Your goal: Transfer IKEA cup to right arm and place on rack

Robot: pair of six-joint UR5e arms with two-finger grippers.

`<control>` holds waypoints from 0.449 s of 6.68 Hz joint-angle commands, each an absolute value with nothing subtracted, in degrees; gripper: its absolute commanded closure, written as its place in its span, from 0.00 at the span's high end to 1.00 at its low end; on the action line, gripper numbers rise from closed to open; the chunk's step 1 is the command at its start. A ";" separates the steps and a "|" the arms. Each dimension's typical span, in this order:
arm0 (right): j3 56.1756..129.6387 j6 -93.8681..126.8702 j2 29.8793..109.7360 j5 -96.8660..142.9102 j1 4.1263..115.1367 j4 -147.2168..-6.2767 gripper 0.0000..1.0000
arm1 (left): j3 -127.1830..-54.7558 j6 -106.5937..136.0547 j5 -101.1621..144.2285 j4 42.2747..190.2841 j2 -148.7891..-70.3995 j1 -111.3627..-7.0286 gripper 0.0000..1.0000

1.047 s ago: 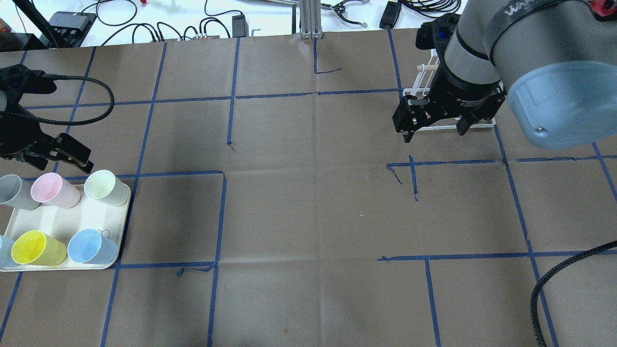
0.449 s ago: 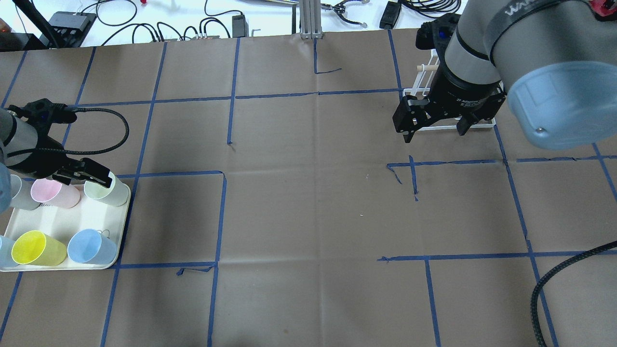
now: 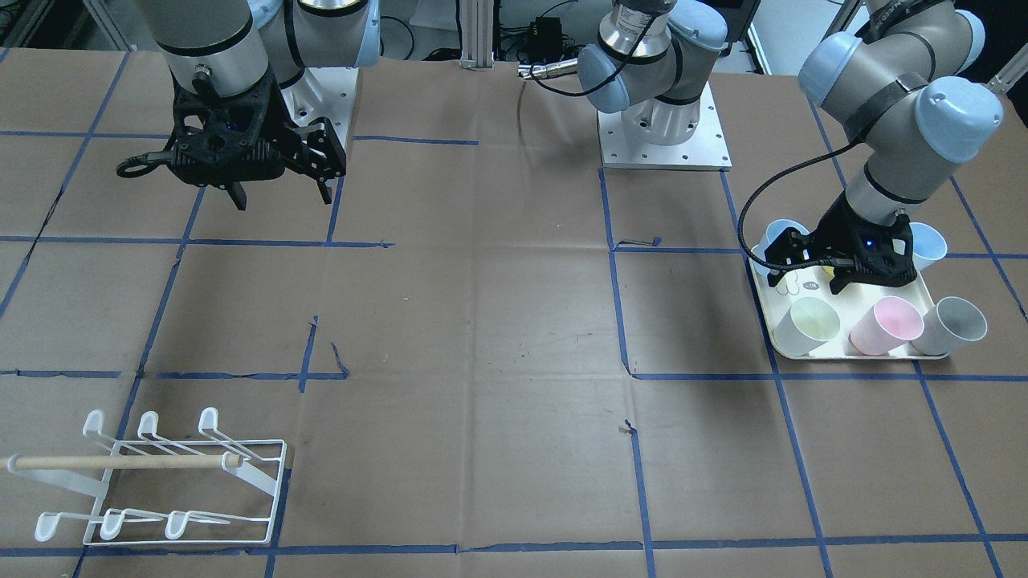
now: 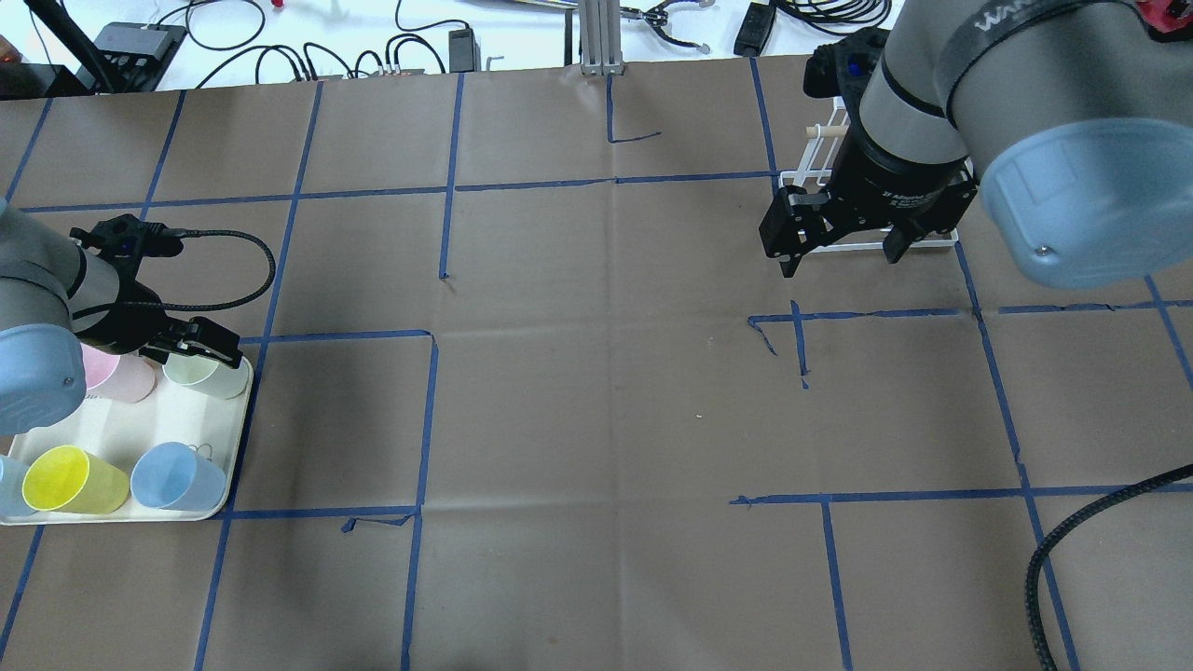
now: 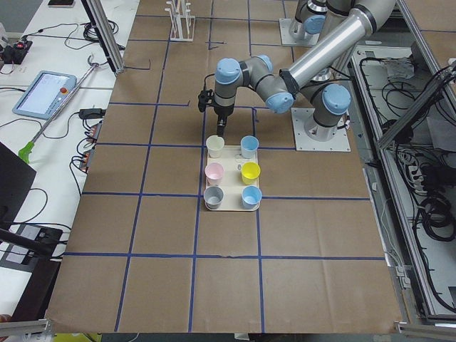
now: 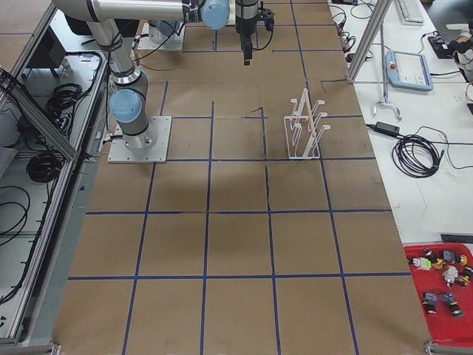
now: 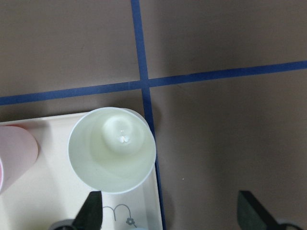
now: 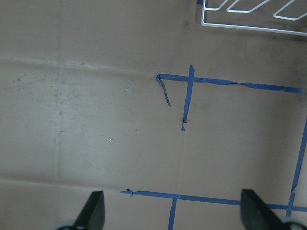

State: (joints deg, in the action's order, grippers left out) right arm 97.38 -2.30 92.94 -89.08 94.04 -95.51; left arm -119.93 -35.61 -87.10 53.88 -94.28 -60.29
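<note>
Several pastel IKEA cups stand on a cream tray (image 4: 121,424). The pale green cup (image 4: 212,377) is at the tray's far right corner. My left gripper (image 4: 200,347) is open and empty, hovering over that cup's far rim. In the left wrist view the pale green cup (image 7: 112,149) stands upright just ahead of the open fingertips (image 7: 93,211). My right gripper (image 4: 839,250) is open and empty above the table, in front of the white wire rack (image 4: 803,175). The rack (image 3: 161,482) shows whole in the front-facing view.
A pink cup (image 4: 126,375) stands beside the green one, with yellow (image 4: 70,480) and blue (image 4: 177,475) cups in the near row. A grey cup (image 3: 952,323) is at the row's end. Blue tape lines grid the brown table. Cables lie past the far edge.
My left arm has swung in toward the tray and come down over the pale green cup, its gripper still open. The right arm has not moved.
</note>
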 commanded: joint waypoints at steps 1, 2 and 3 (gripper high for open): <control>97.38 -2.29 92.90 -88.95 94.04 -95.62 1.00 | -120.06 -34.81 -87.10 51.95 -96.76 -60.29 0.99; 97.47 -2.29 92.90 -88.77 94.04 -95.62 1.00 | -120.06 -33.85 -87.01 51.68 -98.16 -60.29 0.99; 97.47 -2.29 92.81 -88.60 94.13 -95.71 1.00 | -120.15 -33.75 -87.19 48.29 -100.78 -60.29 0.99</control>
State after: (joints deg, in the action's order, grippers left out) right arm 97.44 -2.28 92.87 -88.79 94.06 -95.64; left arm -120.07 -34.18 -87.09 50.97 -98.31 -60.29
